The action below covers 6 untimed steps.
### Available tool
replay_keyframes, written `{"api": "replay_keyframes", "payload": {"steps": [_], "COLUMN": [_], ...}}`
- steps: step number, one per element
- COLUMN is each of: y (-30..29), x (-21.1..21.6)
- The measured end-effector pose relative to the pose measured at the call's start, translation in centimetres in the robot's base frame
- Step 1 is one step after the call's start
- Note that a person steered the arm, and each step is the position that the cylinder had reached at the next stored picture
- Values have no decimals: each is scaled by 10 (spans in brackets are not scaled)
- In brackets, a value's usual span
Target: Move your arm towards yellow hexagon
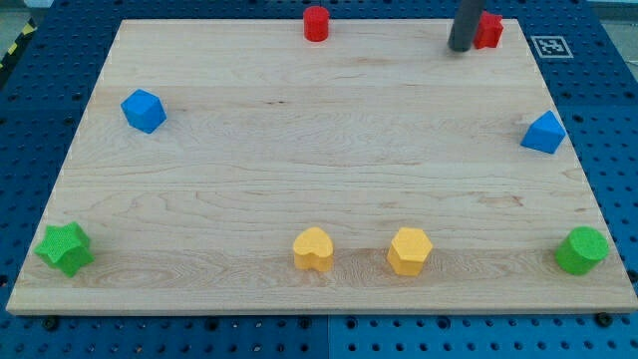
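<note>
The yellow hexagon (pixel 410 250) lies near the view's bottom edge of the wooden board (pixel 329 140), right of centre. A yellow heart-shaped block (pixel 313 249) lies just to its left. My tip (pixel 460 47) is at the view's top right, touching or very close to the left side of a red block (pixel 488 30). The tip is far from the yellow hexagon, up and slightly to the right of it.
A red cylinder (pixel 316 23) stands at the top centre. A blue cube (pixel 144 111) is at the left, a blue block (pixel 544 133) at the right. A green star (pixel 65 248) is at the bottom left, a green cylinder at the bottom right.
</note>
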<state>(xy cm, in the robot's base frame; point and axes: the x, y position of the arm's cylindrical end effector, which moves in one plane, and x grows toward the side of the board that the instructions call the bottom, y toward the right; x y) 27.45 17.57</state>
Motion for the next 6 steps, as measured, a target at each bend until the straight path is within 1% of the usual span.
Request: {"api": "replay_keyframes", "payload": {"steps": [1,2,3,4,5,6], "y": [-52,-71,-71,-71,-71,-68], "x": [54,107,171,179,222,274]}}
